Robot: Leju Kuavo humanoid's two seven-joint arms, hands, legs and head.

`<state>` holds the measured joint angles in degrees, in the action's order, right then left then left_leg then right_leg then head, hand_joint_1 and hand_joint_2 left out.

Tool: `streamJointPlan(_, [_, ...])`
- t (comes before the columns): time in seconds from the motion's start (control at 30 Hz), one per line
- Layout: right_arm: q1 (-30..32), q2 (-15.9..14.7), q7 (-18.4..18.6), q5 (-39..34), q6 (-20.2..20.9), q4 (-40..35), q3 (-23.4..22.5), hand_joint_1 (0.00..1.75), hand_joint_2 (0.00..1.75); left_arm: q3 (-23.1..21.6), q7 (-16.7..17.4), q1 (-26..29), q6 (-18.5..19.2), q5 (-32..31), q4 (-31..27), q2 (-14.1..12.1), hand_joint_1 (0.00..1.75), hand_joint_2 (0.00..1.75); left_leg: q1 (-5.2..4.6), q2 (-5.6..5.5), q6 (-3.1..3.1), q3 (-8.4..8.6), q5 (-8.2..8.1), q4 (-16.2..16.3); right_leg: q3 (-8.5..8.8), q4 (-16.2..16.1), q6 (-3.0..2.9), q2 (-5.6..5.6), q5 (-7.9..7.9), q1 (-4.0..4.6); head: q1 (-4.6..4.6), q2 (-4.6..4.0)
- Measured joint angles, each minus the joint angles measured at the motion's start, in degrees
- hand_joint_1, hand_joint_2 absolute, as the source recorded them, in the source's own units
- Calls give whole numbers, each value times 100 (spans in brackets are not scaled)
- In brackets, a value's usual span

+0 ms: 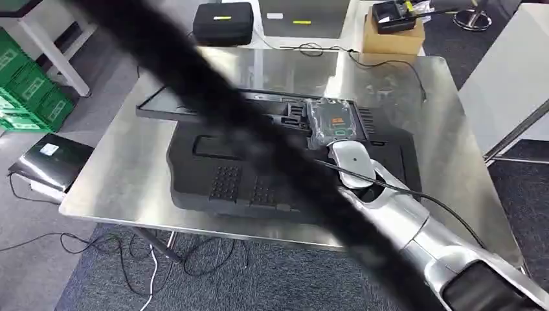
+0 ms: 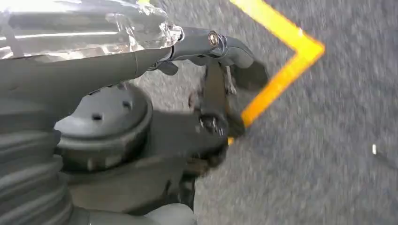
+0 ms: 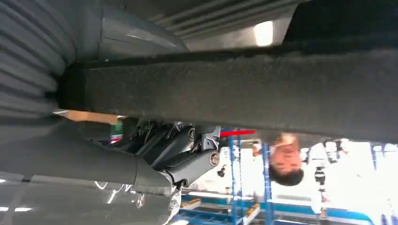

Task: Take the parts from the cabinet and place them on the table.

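Note:
The back of my right hand, in clear plastic with a green and orange label, is over a large black moulded panel (image 1: 226, 172) on the steel table (image 1: 116, 175). My right hand (image 1: 353, 163) rests at the panel's edge and grips it; the right wrist view has its curled fingers (image 3: 195, 150) under that edge. My left hand (image 2: 141, 117) hangs over grey carpet and holds nothing.
A blurred dark band (image 1: 194, 78) crosses the head view close to the camera. Behind the table stand a black case (image 1: 223, 23) and a cardboard box (image 1: 392, 37). Green crates (image 1: 26, 91) and a dark flat box (image 1: 48, 159) sit left. A person (image 3: 286, 161) stands beyond.

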<state>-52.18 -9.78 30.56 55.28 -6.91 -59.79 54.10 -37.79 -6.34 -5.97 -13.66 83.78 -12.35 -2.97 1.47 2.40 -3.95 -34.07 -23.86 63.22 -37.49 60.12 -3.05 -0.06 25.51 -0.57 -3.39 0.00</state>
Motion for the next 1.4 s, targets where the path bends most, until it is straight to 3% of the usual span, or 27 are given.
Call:
streamJointPlan(0.07, [-51,93,-11,-18,-11,163,0,175,175,-2,35,3,-20,-15,0,0,0,175,-18,-149,0,-441,-431,925,-2,2,-30,122,-1,20,75,0])
streamJointPlan(0.1, [-65,143,2,-28,-22,254,0,175,175,-2,48,5,-22,-33,0,0,0,175,-30,-177,7,-643,-532,1310,0,4,-36,194,-1,36,114,0])
streamJointPlan(0.13, [-82,158,17,-39,-26,318,0,175,175,-4,55,11,-22,-37,0,0,0,175,-39,-190,26,-750,-517,1464,2,8,-39,263,-3,51,143,0])
streamJointPlan(0.17, [-103,180,26,-63,-35,416,0,175,175,-7,57,17,-22,-46,0,0,0,175,-48,-200,59,-728,-369,1338,8,10,-39,335,-3,60,190,0])
streamJointPlan(0.2, [-122,182,26,-77,-37,467,0,175,175,-7,57,28,-15,-50,2,-2,0,175,-58,-215,98,-588,-112,983,18,10,-39,404,-3,68,212,0])
streamJointPlan(0.23, [-151,189,13,-98,-46,537,0,175,175,-7,57,32,7,-57,2,-4,0,175,-72,-292,146,-359,214,421,27,10,-38,475,-4,71,239,0])
streamJointPlan(0.27, [-181,230,-31,-142,-70,644,0,175,175,-9,57,40,35,-68,2,-15,0,175,-80,-516,199,-147,471,-120,23,9,-34,508,-6,59,260,0])
streamJointPlan(0.3, [-194,258,-57,-168,-96,718,0,175,175,-15,57,48,50,-74,4,-22,0,175,-74,-606,238,-106,408,-269,5,21,-17,555,-14,85,274,0])
streamJointPlan(0.4, [-207,302,-261,-295,-120,895,0,175,175,-83,57,19,105,-98,4,-24,0,175,-130,-524,246,-79,424,-369,-26,-18,75,671,-52,10,302,0])
streamJointPlan(0.43, [-218,313,-344,-363,-111,965,-2,175,175,-107,57,18,122,-101,4,-24,0,175,-82,-491,290,-58,458,-444,-24,-25,115,712,-61,28,313,0])
streamJointPlan(0.47, [-218,324,-421,-428,-92,1013,-2,175,175,-118,66,12,140,-98,4,-24,0,175,-51,-444,312,8,503,-516,-26,-51,137,682,-44,57,334,0])
streamJointPlan(0.5, [-233,330,-519,-509,-57,1074,-2,175,175,-129,77,12,181,-105,4,-30,0,175,-45,-420,331,17,535,-567,-103,160,163,414,122,84,273,0])
streamJointPlan(0.53, [-246,372,-601,-572,-33,1129,-2,175,175,-140,77,14,205,-105,4,-39,0,175,-47,-385,353,13,551,-579,-280,543,172,231,353,60,197,0])
streamJointPlan(0.6, [-228,444,-794,-689,15,1238,-2,175,175,-144,94,20,284,-105,4,-50,0,175,-50,-316,353,7,547,-575,-689,1443,202,78,710,28,160,0])
streamJointPlan(0.63, [-224,489,-866,-704,44,1282,0,175,175,-146,99,15,321,-103,4,-52,0,175,-48,-286,351,7,543,-574,-795,1658,215,59,732,5,149,0])
streamJointPlan(0.67, [-225,519,-949,-726,61,1350,4,175,175,-149,99,4,350,-101,4,-52,0,175,-42,-261,341,10,535,-567,-773,1592,228,49,622,-12,125,0])
streamJointPlan(0.7, [-227,567,-988,-728,63,1406,9,175,175,-151,96,-9,363,-101,4,-52,0,175,-33,-244,322,17,523,-556,-608,1259,237,41,399,-23,103,0])
streamJointPlan(0.77, [-234,639,-1010,-695,59,1474,33,175,175,-155,92,-39,393,-98,4,-52,0,175,-14,-210,261,31,473,-510,-74,208,226,-32,-71,-26,50,0])
streamJointPlan(0.8, [-248,678,-1019,-673,57,1503,37,175,175,-155,83,-45,404,-98,4,-57,0,175,-38,-197,218,-3,445,-479,40,0,204,-101,28,8,15,0])
streamJointPlan(0.87, [-251,766,-1019,-656,50,1564,44,175,175,-162,77,-70,409,-96,4,-66,0,175,-56,-181,172,-20,422,-442,19,-54,146,-63,6,2,55,0])
streamJointPlan(0.9, [-255,794,-1016,-649,50,1601,46,175,175,-171,74,-69,409,-96,4,-83,0,175,-53,-175,237,-3,409,-437,27,-57,156,-61,5,9,81,0])
streamJointPlan(0.93, [-258,827,-1016,-643,50,1640,46,175,175,-184,74,-69,409,-96,4,-85,0,175,-48,-170,238,13,415,-446,33,-56,155,-52,5,17,101,0])
streamJointPlan(1.17, [-278,1185,-1436,-584,-111,1990,96,175,175,-254,74,-103,262,-92,4,-85,0,175,-38,-155,163,66,455,-555,34,-55,82,-34,24,34,239,0])
streamJointPlan(1.2, [-279,1242,-1486,-555,-149,2047,114,0,0,-262,74,-106,256,-92,4,-85,0,175,-36,-155,150,67,462,-561,33,-54,74,-34,23,37,260,0])
streamJointPlan(1.27, [-279,1341,-1548,-538,-197,2132,162,0,0,-282,77,-111,269,-90,4,-85,0,175,-33,-156,112,70,460,-568,32,-52,66,-34,26,41,280,0])
streamJointPlan(1.4, [-279,1524,-1628,-557,-260,2353,208,0,0,-291,57,-109,306,-87,4,-85,0,175,-33,-156,92,72,457,-570,35,-52,63,-34,28,44,319,0])
